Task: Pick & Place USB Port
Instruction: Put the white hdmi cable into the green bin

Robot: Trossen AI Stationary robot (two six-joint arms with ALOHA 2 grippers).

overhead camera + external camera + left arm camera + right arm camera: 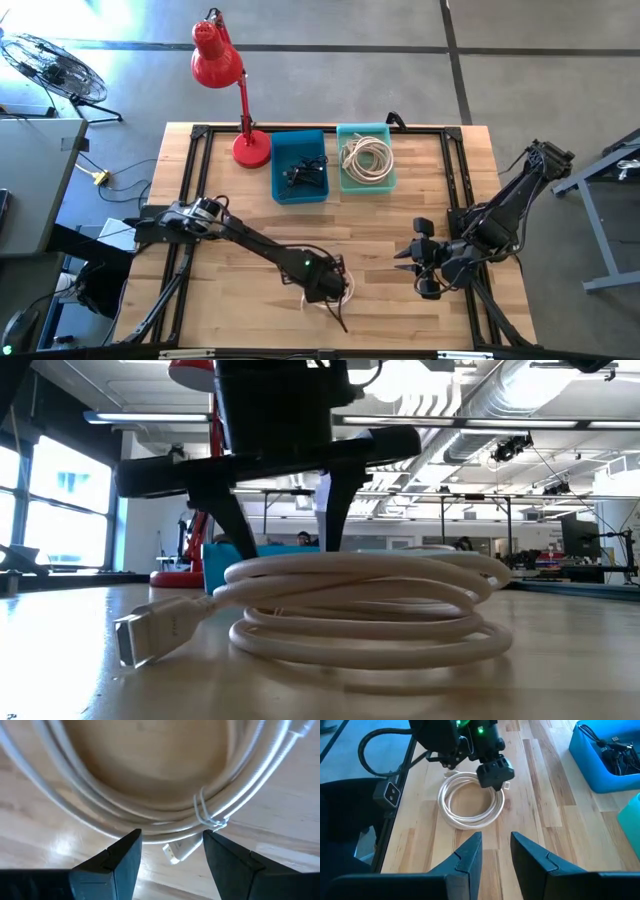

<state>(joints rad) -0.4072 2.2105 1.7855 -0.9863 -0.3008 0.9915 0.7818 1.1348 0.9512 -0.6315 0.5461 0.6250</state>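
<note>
A white USB cable (470, 807), coiled and bound with a thin wire tie (207, 817), lies flat on the wooden table near its near edge. In the low view one plug (150, 635) sticks out from the coil (370, 610) and rests on the wood. My left gripper (171, 834) points steeply down over the coil's rim, open, and a second plug (177, 851) lies between its fingertips. The high view shows the left gripper (328, 288) covering most of the coil. My right gripper (405, 262) waits open above the table to the right, its fingers empty (495, 837).
At the table's far side stand a blue bin (300, 192) holding dark cables and a teal bin (366, 184) holding white coils. A red desk lamp (220, 60) stands on its base (250, 148) to their left. Black frame rails (185, 240) run along the table's sides.
</note>
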